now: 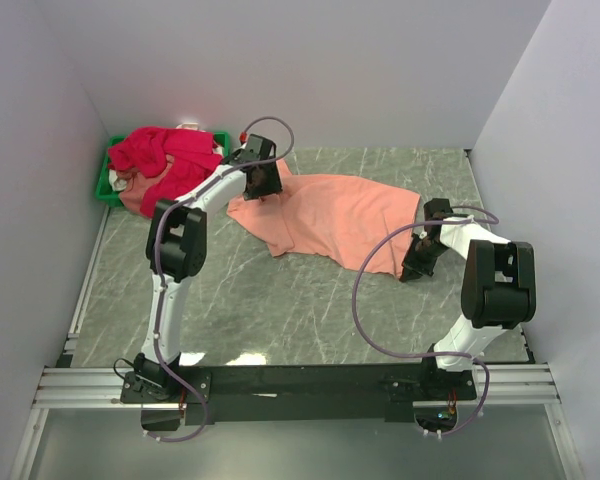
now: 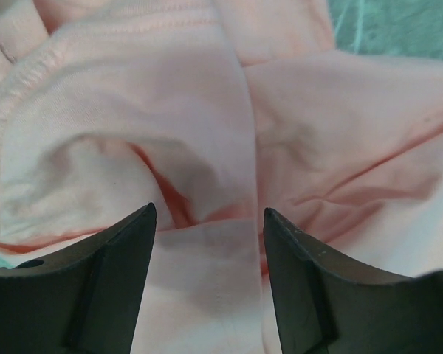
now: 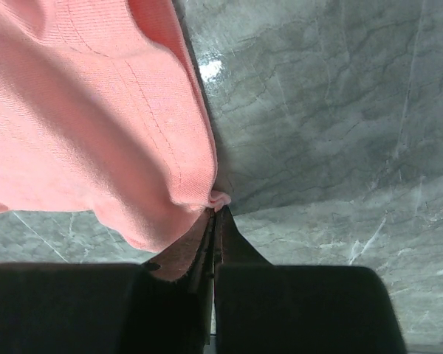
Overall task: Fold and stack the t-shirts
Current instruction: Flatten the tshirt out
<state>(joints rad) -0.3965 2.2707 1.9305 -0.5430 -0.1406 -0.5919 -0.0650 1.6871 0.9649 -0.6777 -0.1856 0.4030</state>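
A salmon-peach t-shirt (image 1: 330,215) lies crumpled and stretched across the middle of the marble table. My left gripper (image 1: 262,185) hovers over its far left end, jaws open, with a fold of the peach cloth (image 2: 133,110) lying between the fingertips of the left gripper (image 2: 210,215). At the shirt's near right corner my right gripper (image 1: 415,268) is low at the table. In the right wrist view the right gripper (image 3: 218,210) is shut, pinching the hem edge of the peach shirt (image 3: 81,110). Crimson-pink t-shirts (image 1: 165,155) are heaped at the back left.
A small green bin (image 1: 105,180) sits under the crimson heap in the back left corner. White walls close in the table at the left, back and right. Bare marble (image 1: 280,310) lies between the shirt and the arm bases.
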